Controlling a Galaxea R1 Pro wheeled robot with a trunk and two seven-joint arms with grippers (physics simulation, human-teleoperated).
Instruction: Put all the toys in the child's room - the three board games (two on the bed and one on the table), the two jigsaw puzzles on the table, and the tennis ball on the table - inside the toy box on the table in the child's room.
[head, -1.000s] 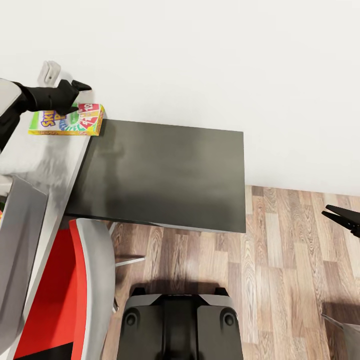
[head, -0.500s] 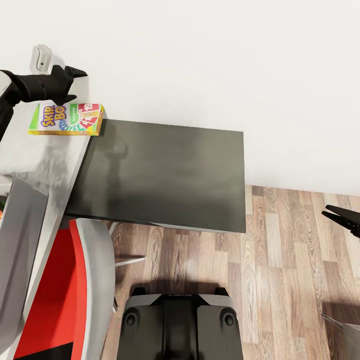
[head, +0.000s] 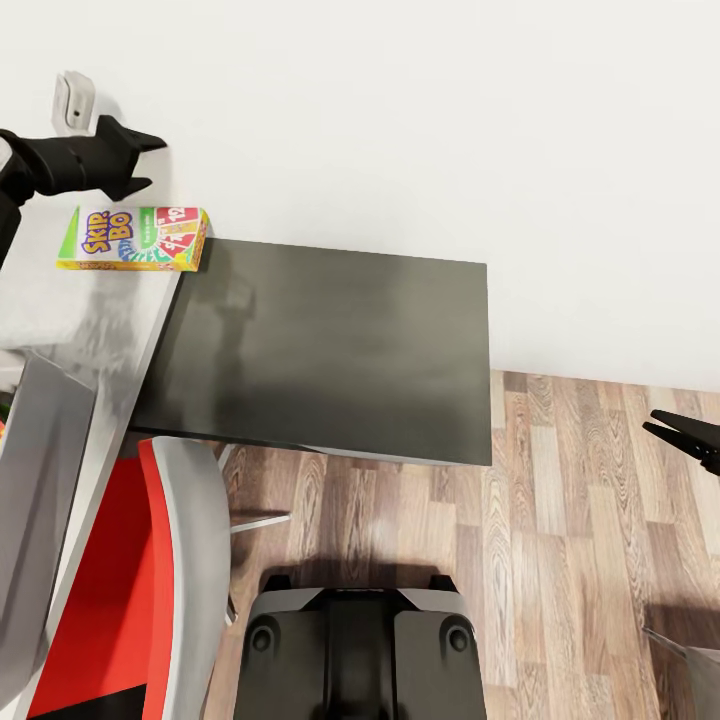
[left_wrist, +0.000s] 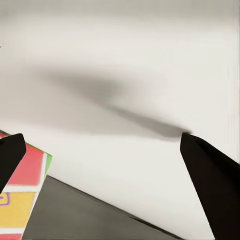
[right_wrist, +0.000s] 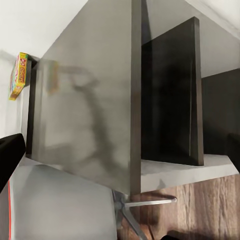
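One board game (head: 132, 238) lies on the pale counter (head: 70, 310) by the wall | left end effector (head: 143, 160), open and empty, has lifted clear above it | grasp not yet made | right end effector (head: 668, 430) open, idle.

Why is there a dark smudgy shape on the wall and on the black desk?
Those are shadows. In the left wrist view a soft blurred shadow crosses the white wall between the open left gripper fingers. In the head view a faint arm-shaped shadow lies on the dark desk top, beside the game box.
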